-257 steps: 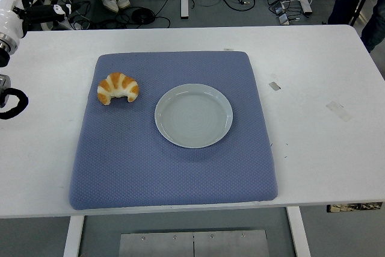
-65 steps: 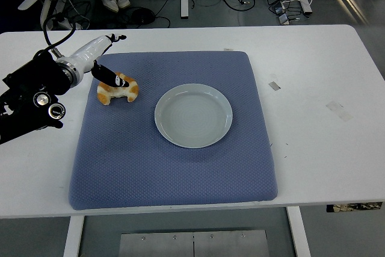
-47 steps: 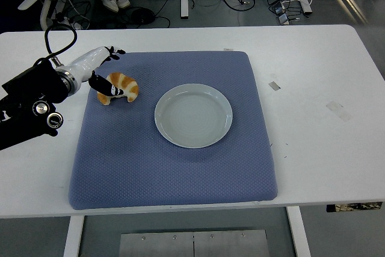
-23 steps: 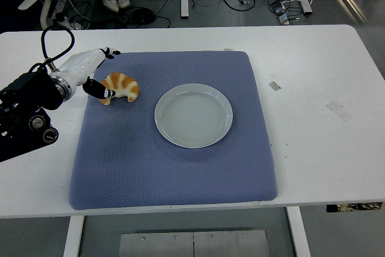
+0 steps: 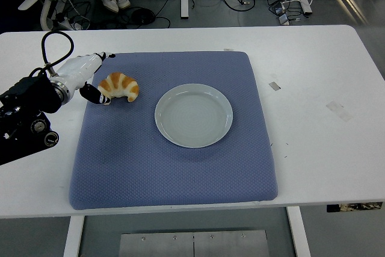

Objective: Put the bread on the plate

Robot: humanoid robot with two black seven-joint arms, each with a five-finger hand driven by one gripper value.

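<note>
Nearest the robot, the blue mat point(image 5: 174, 167) covers the middle of the white table point(image 5: 325, 148); its textured face looks soft, which I judge is why it lies under the work, to keep things from sliding. On it, a little right of centre, sits the plate point(image 5: 194, 115), pale, round and bare; it lies flat, so the bread can simply be lowered onto it from above.

Left of the plate and a little farther back lies the bread point(image 5: 119, 86), a croissant, on the mat near its left edge and apart from the plate; so the task's main step is not yet done.

The left hand point(image 5: 84, 81) comes in low from the left edge, its black forearm slanting up toward the white palm; it sits just beside the croissant's left end. One dark fingertip point(image 5: 92, 95) touches or nearly touches the crust, others poke out past the palm at the far side; the fingers look loose, open and holding nothing. The right arm is out of sight.
</note>
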